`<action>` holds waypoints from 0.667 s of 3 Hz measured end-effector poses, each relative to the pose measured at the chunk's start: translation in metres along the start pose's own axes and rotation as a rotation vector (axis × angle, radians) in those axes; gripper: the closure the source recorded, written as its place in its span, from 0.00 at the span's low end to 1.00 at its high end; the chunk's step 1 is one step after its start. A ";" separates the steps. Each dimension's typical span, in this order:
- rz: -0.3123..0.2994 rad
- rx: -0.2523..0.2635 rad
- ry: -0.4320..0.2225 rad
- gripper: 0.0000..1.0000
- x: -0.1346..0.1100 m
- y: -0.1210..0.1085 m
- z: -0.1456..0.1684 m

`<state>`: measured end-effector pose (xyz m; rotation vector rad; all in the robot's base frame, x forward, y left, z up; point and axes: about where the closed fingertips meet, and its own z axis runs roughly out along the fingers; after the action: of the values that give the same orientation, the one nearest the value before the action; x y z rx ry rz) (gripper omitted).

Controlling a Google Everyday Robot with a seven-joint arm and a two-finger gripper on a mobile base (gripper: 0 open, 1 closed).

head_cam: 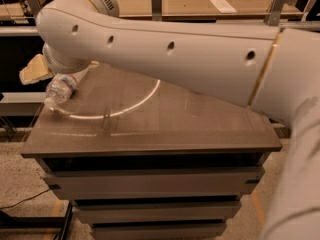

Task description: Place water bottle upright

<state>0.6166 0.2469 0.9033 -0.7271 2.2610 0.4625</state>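
Observation:
The water bottle [62,88], clear crinkled plastic with a white-and-red label band, lies tilted at the far left of the dark table top [200,129], close to its left edge. My gripper [36,70] shows as a tan part just above and left of the bottle, right against it, at the end of the big white arm [175,54] that spans the view. The wrist hides the bottle's upper end. The bottle rests on the table and does not hang from the gripper.
A thin white ring [120,111] marks the table top. The table has drawers [150,184] below. Wooden benches with papers [222,5] stand behind. A cable [20,200] lies on the floor at the left.

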 end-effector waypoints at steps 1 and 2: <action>-0.009 0.106 0.041 0.00 -0.014 -0.006 0.035; 0.003 0.231 0.095 0.00 -0.022 -0.017 0.066</action>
<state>0.6740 0.2754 0.8718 -0.6384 2.3551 0.1661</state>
